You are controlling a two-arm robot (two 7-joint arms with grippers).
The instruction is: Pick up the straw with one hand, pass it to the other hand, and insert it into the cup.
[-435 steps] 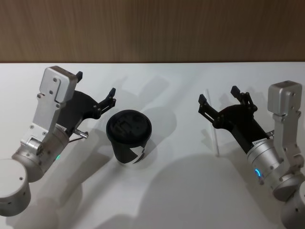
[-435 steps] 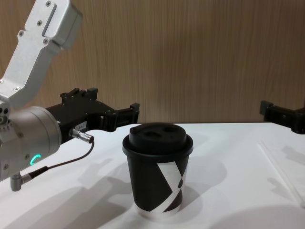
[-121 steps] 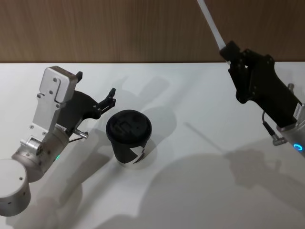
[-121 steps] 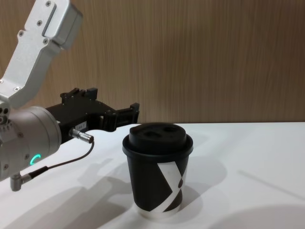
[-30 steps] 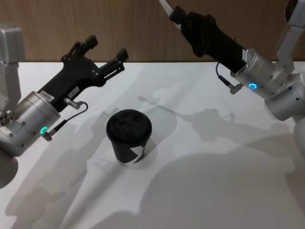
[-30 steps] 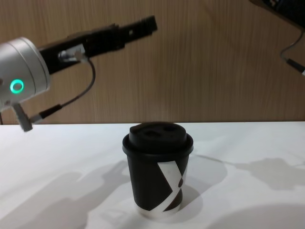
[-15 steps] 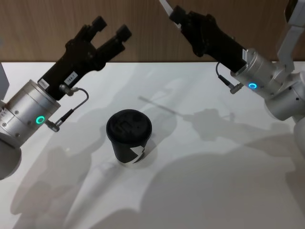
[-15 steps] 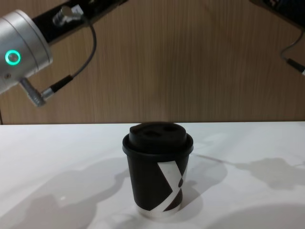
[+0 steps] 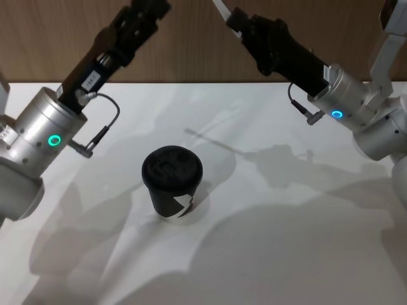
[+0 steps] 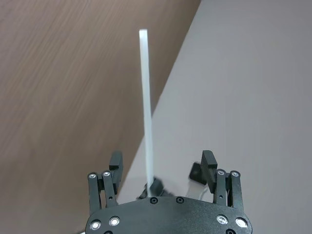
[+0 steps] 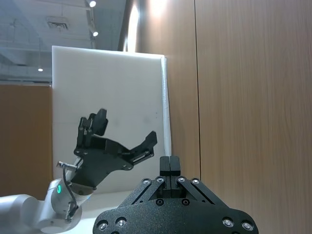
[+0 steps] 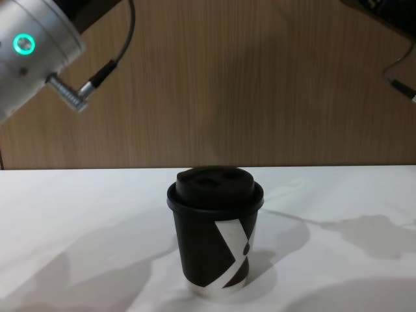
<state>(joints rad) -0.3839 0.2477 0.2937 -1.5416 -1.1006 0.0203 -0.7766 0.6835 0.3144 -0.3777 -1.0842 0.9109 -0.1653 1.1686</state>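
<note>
The black cup with its domed lid stands mid-table, also in the chest view. My right gripper is raised at the back, shut on the white straw, which sticks up past the top edge. In the right wrist view the shut right gripper holds the straw upright. My left gripper is lifted high at the back left, to the left of the straw. Its wrist view shows the left gripper open, with the straw standing farther off between the fingers.
A wooden wall runs behind the white table. A white panel stands behind the left gripper in the right wrist view. The left wrist hangs at the chest view's upper left.
My left arm has swung upward and back, lifting its open gripper off the table area toward the straw's height. The right gripper, straw and cup have stayed put over the last second.
</note>
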